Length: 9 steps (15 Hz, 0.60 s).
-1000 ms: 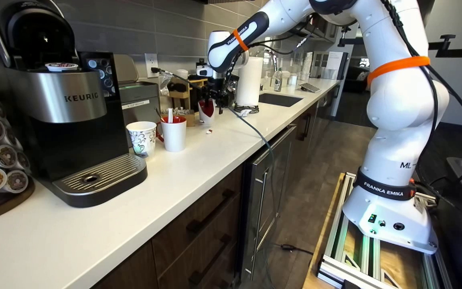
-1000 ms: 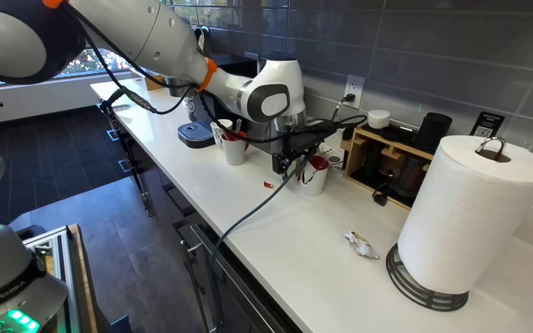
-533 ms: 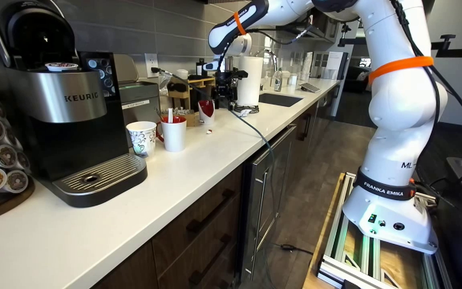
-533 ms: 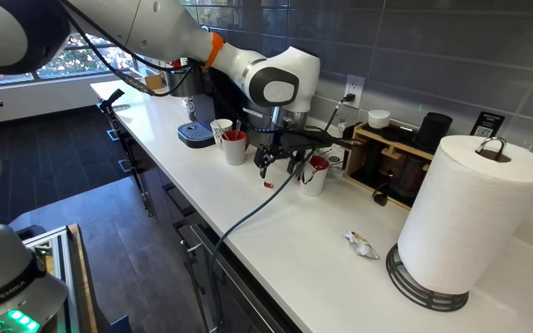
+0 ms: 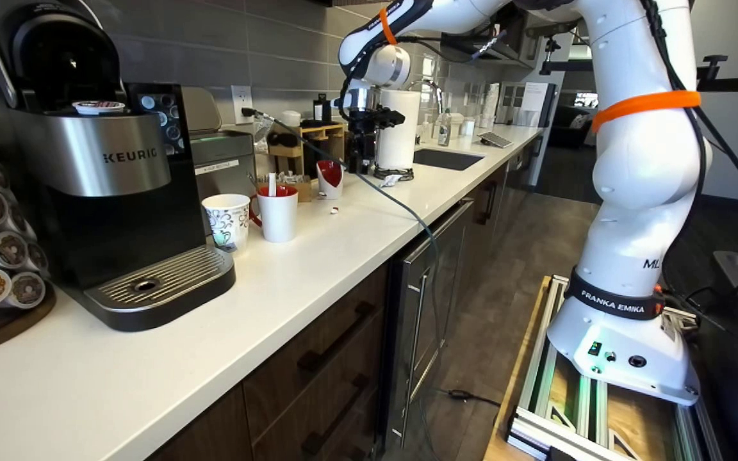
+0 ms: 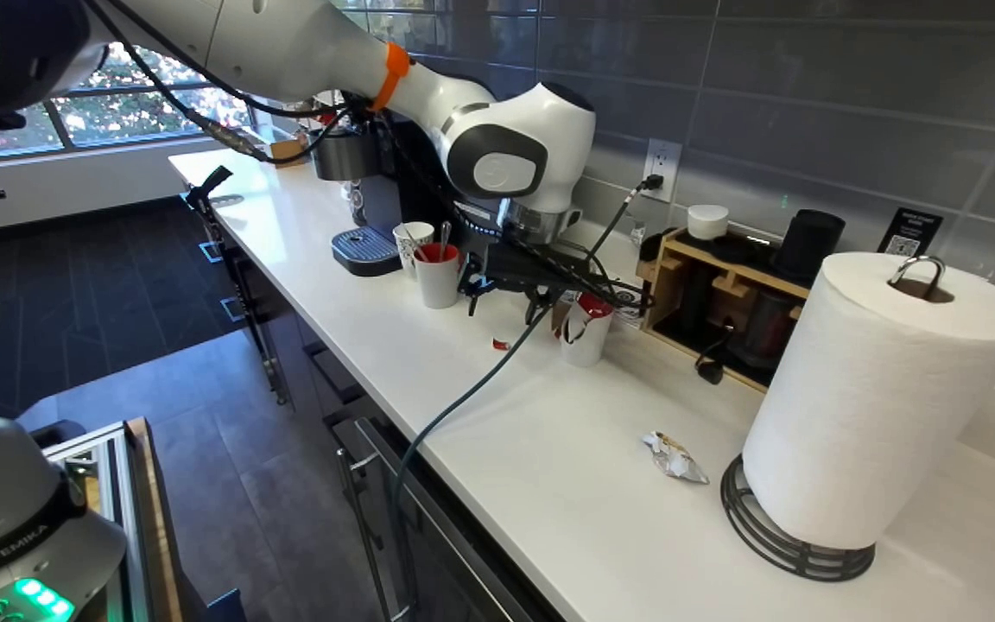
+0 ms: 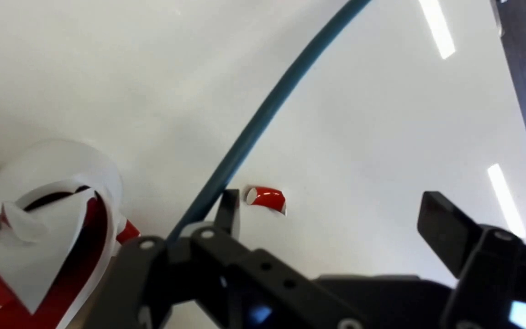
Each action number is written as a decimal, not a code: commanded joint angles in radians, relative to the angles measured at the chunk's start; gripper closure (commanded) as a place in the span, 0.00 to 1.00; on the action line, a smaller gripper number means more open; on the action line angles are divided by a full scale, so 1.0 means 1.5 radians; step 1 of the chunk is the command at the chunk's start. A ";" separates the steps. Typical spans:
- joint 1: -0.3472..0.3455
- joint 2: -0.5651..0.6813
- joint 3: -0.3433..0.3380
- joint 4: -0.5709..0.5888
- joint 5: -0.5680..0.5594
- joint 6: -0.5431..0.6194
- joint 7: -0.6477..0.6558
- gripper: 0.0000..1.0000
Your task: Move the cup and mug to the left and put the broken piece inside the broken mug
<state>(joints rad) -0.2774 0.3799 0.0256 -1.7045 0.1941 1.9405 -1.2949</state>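
Observation:
A patterned paper cup (image 5: 225, 221) and a white mug (image 5: 278, 218) with red inside stand side by side near the coffee maker; the mug holds stirrers. Farther along the counter is the broken mug (image 6: 584, 344), upright, its jagged wall and red inside filling the lower left of the wrist view. The small red broken piece (image 7: 270, 198) lies on the counter beside it. My gripper (image 7: 329, 198) is open above the counter, nothing held. In the wrist view the piece shows between the fingers, close to the left one (image 7: 227, 208).
A blue-green cable (image 7: 267, 109) hangs across the counter and passes by the left finger. A coffee maker (image 5: 138, 153) and a wooden organizer (image 6: 657, 302) stand along the wall. A paper-towel roll (image 6: 877, 406) and a crumpled wrapper (image 6: 674, 458) are farther along the counter.
My gripper has turned, risen a little and moved off from in front of the broken mug in an exterior view. The cup, the mugs and the broken piece have stayed put.

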 commanded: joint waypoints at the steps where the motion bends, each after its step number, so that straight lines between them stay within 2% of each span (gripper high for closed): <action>1: -0.002 -0.030 -0.009 -0.039 0.056 0.006 0.000 0.00; 2: 0.011 -0.006 -0.015 -0.007 0.028 -0.003 0.009 0.00; 4: 0.009 -0.012 -0.018 -0.013 0.040 -0.003 0.008 0.00; 9: 0.050 -0.045 -0.026 -0.059 0.016 -0.004 0.144 0.00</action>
<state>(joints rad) -0.2467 0.3557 0.0002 -1.7351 0.2416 1.9388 -1.1861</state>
